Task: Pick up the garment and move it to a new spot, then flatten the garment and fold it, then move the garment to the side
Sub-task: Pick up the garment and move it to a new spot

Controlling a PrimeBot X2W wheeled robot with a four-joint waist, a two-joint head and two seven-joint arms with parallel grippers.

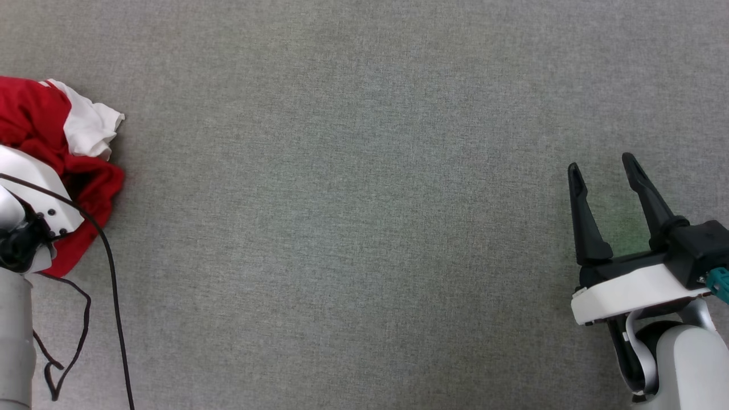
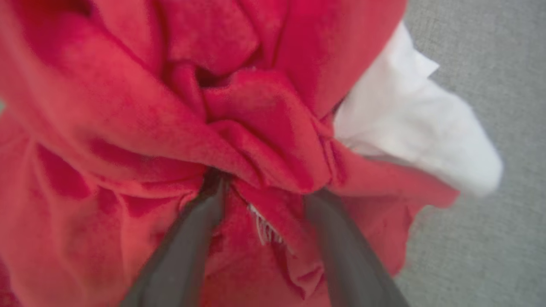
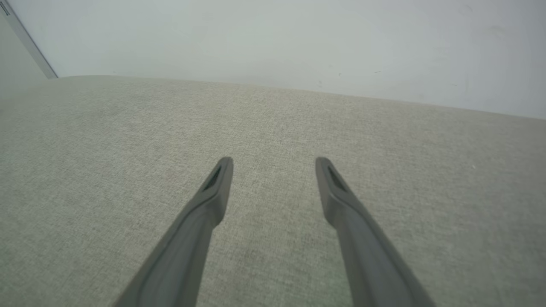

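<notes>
Step one, the pick: our left claw (image 2: 266, 187) is spread wide, tips buried in the bunched shirt (image 2: 128, 128) with a red fold between them, right claw (image 1: 600, 163) released over the bench (image 1: 364, 228) well apart, so next we clamp that fold and lift.

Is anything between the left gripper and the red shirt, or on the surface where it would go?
Nothing visible. The left gripper straddles a fold of the garment, and the grey surface beside it lies bare up to the right gripper.
</notes>
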